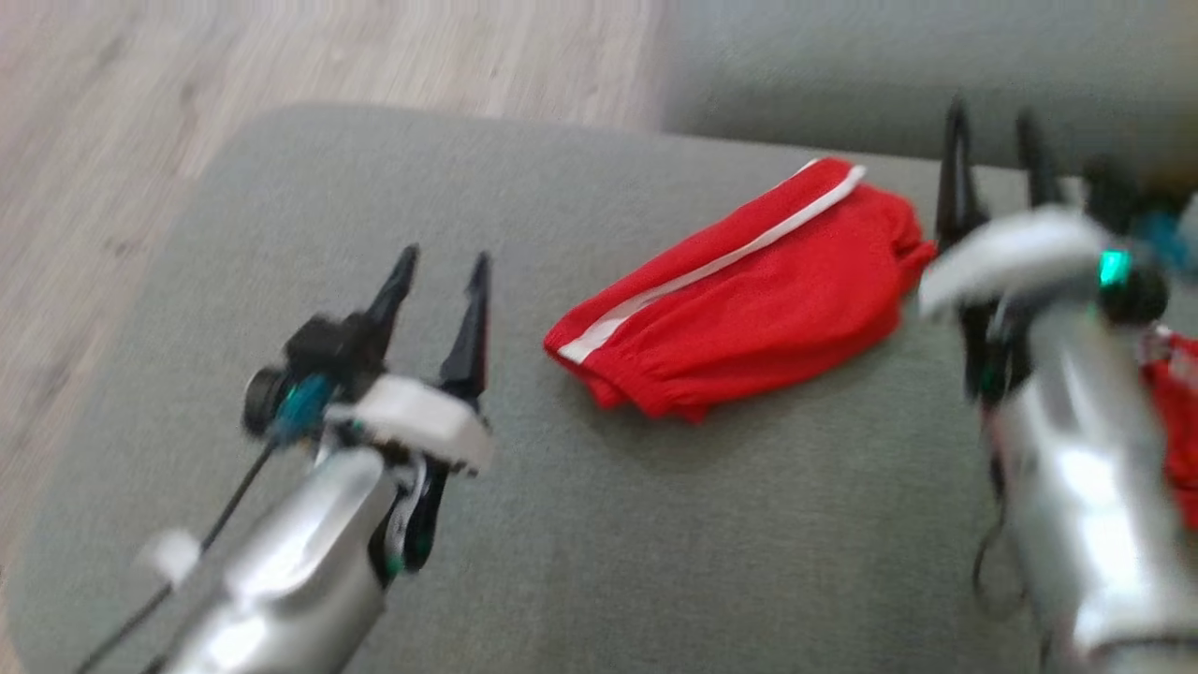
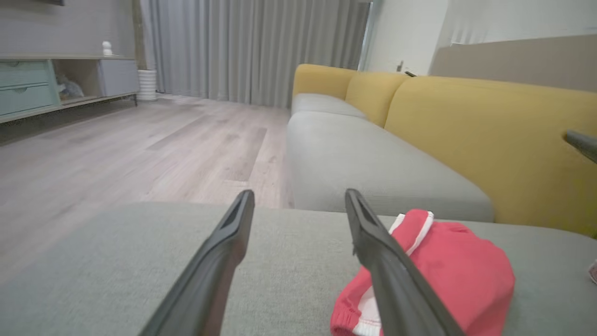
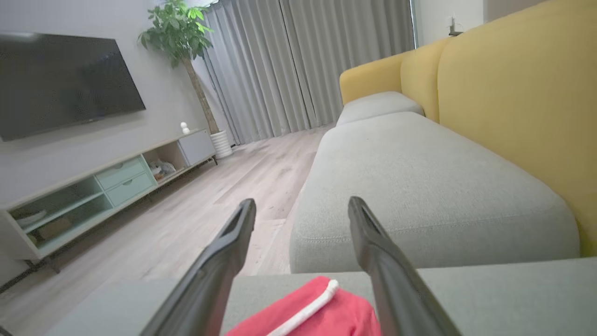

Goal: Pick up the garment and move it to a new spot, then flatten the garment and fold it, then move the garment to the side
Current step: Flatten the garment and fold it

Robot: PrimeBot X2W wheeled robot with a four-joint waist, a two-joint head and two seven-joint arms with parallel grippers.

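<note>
Folded red shorts (image 1: 739, 300) mid-right on grey ottoman (image 1: 281, 468), between left claw (image 1: 445, 255) and right claw (image 1: 990, 110). Both spread wide, empty. Probably light, limp, quick to unfold. Best pinched at gathered near-left edge, through all layers.

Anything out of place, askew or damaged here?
Nothing spilled or damaged. The folded red white-striped fabric garment lies slanted on the grey upholstered cushion, left hand and right hand open, clear of it. Another red cloth scrap peeks from behind the right forearm; unidentifiable.
</note>
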